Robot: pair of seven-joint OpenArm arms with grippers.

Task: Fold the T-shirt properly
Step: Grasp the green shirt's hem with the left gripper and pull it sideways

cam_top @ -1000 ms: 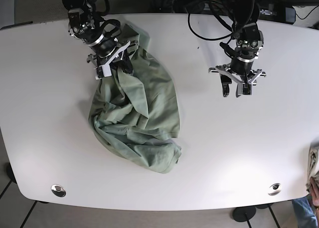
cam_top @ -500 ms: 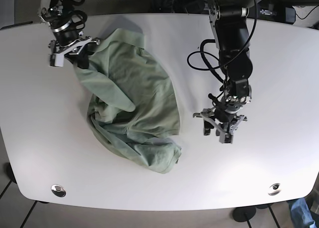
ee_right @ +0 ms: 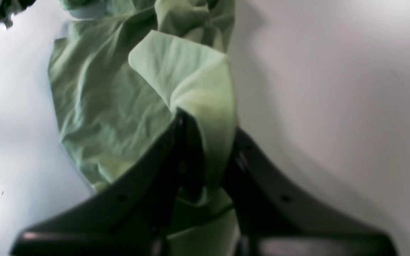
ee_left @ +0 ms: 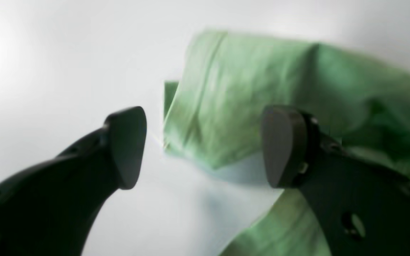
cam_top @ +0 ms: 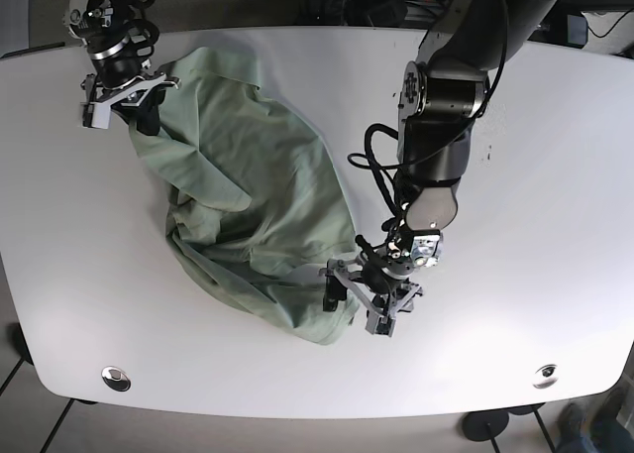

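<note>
The green T-shirt [cam_top: 253, 215] lies crumpled on the white bench [cam_top: 535, 175], running from the far left corner diagonally toward the middle of the near edge.

Right gripper [cam_top: 121, 104]: positioned at the far left corner of the bench. The right wrist view shows its jaws closed together on a fold of the T-shirt [ee_right: 190, 92], with fabric pinched between them and the rest of the cloth trailing away.

Left gripper [cam_top: 369, 296]: positioned low over the bench at the near end of the garment, toward the near edge. Its fingers [ee_left: 128, 145] stand wide apart, facing a cloth edge [ee_left: 226, 103]. That edge lies beyond the jaws, not yet between them. Contact with either finger cannot be confirmed; the wrist view is blurred.
</note>
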